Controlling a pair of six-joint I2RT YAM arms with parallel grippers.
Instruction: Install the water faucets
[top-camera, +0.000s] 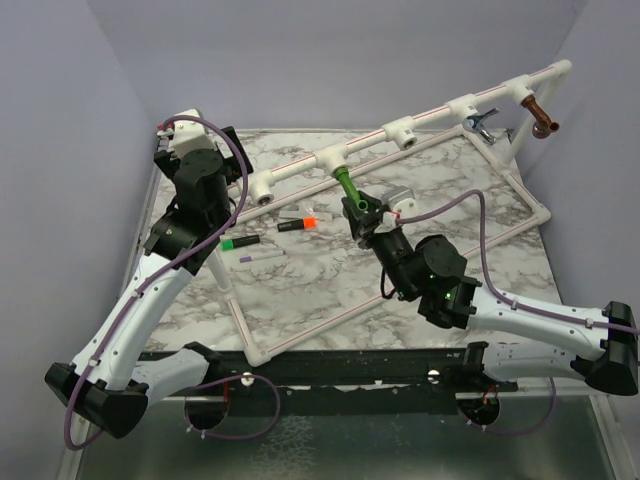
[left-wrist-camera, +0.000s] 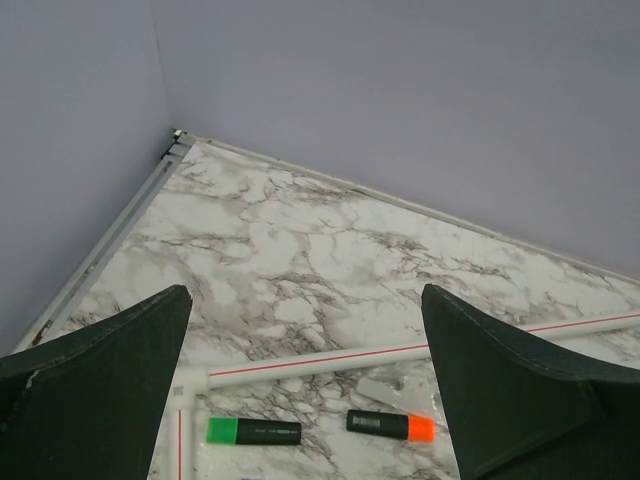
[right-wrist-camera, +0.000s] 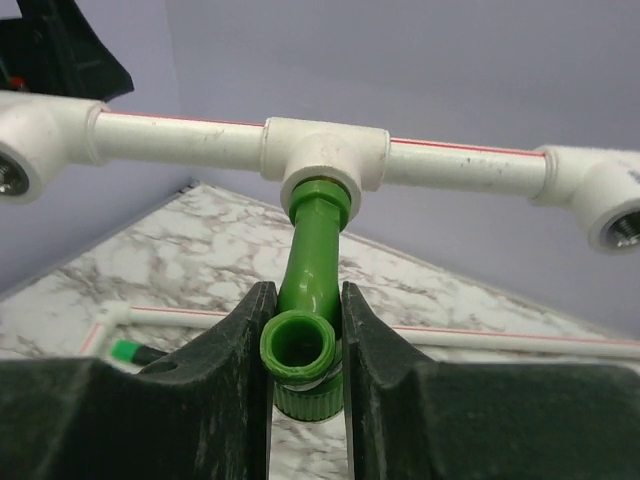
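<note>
The green plastic faucet (top-camera: 346, 186) sits with its end in a white tee fitting (top-camera: 330, 160) of the raised pipe rail. My right gripper (top-camera: 356, 207) is shut on it; in the right wrist view the faucet (right-wrist-camera: 312, 275) runs up between my fingers (right-wrist-camera: 235, 340) into the tee (right-wrist-camera: 325, 158). The chrome faucet (top-camera: 482, 123) and the copper-brown faucet (top-camera: 541, 118) hang from fittings at the rail's far right. My left gripper (top-camera: 200, 180) is open and empty above the table's left side; its wrist view shows marble and markers between the fingers (left-wrist-camera: 500, 380).
A white pipe frame (top-camera: 380, 285) lies on the marble table. A green-capped marker (top-camera: 240, 242), an orange-capped marker (top-camera: 297, 222) and a pale marker (top-camera: 262, 257) lie at left centre. Two empty fittings (top-camera: 262, 190) (top-camera: 404, 133) sit on the rail. Purple walls enclose the table.
</note>
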